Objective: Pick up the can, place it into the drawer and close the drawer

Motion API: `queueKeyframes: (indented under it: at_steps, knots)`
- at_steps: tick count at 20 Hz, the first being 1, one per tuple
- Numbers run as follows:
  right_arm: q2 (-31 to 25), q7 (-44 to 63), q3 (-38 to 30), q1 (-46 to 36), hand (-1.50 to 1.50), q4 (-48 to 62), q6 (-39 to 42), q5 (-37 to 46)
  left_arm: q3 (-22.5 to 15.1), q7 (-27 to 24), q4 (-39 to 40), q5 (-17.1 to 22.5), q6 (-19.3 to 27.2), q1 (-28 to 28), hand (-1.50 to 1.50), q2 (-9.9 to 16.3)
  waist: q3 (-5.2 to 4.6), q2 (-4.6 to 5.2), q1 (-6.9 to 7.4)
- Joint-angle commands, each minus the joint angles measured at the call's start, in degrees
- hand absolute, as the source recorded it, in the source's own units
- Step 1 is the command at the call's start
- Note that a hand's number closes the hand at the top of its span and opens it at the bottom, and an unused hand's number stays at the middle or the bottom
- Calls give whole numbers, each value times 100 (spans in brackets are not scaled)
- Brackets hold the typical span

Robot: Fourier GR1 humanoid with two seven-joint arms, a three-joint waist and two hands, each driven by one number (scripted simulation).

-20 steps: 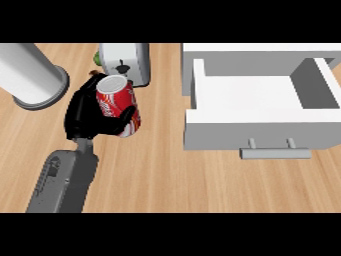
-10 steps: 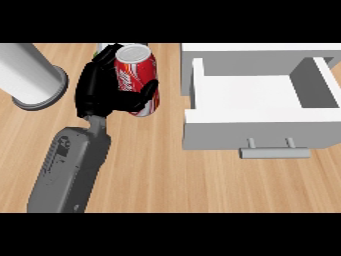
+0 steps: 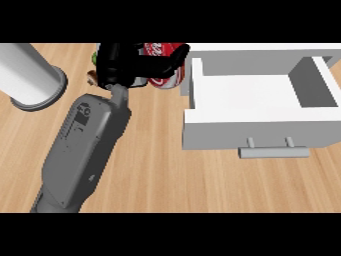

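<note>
1. One hand (image 3: 125, 65), the left, was curled round the red can (image 3: 162, 52), holding it above the surface (image 3: 165, 180) just left of the open drawer (image 3: 261, 92); no right hand showed.
2. Likely risk: the can's base was level with the drawer's left wall (image 3: 190, 82), so a sideways carry could knock it.
3. Tilted in the hand, the can might slip on release.
4. Nearby stood a grey cylinder (image 3: 21, 75) at far left, well apart; something small and green (image 3: 95, 57) peeked behind the hand.
5. The drawer's handle (image 3: 272, 151) faced the robot, unobstructed.
</note>
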Motion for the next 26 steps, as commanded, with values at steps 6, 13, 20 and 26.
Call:
queueKeyframes:
  at_steps: [6,13,20,26]
  knots:
    - [-338,314,-18,-173,-150,-131,-239,-218,-220,-193,1287,385,780,-1490,150,-10,-1,17,-65]
    - [-28,204,-57,143,-150,-349,-29,-327,-774,-513,1911,943,1035,-1853,150,-10,1,7,-108]
    - [109,256,119,-82,-150,-411,-191,-108,-1112,-912,2944,1656,1330,-2633,150,-10,4,34,-224]
    - [129,224,401,-418,-150,-153,-205,307,-1597,-1064,3426,2310,1608,-3105,150,-10,10,53,-295]
